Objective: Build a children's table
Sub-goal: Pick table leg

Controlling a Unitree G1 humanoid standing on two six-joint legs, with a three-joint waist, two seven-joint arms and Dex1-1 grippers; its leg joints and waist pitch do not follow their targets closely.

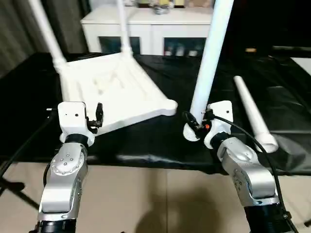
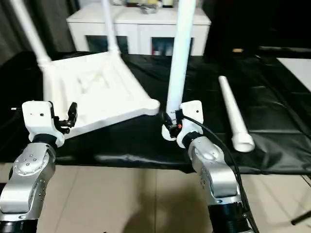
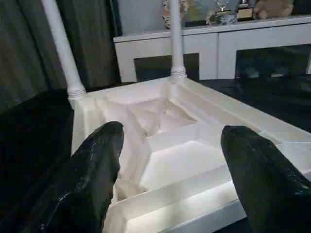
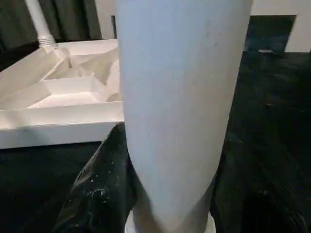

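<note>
Four legs can be counted in all: two (image 1: pixel 48 31) (image 1: pixel 122 26) are screwed into the far corners of the upturned tabletop (image 1: pixel 114 92) and run out of sight overhead, so their tips are cut off. A third leg (image 1: pixel 210 63) stands upright in the right gripper (image 1: pixel 195 127), its top also cut off; the fingers are closed around its thick lower end, just beside the tabletop's near right corner. The fourth leg (image 1: pixel 254 112) lies loose on the black table cover (image 1: pixel 160 138), well to the right. The tabletop rests ribbed side up on that cover. The left gripper (image 1: pixel 97 118) hovers at its near left edge with fingers (image 3: pixel 92 179) spread wide and nothing between them. One white cabinet (image 1: pixel 150 29) stands behind, its shelf contents too small to make out.
</note>
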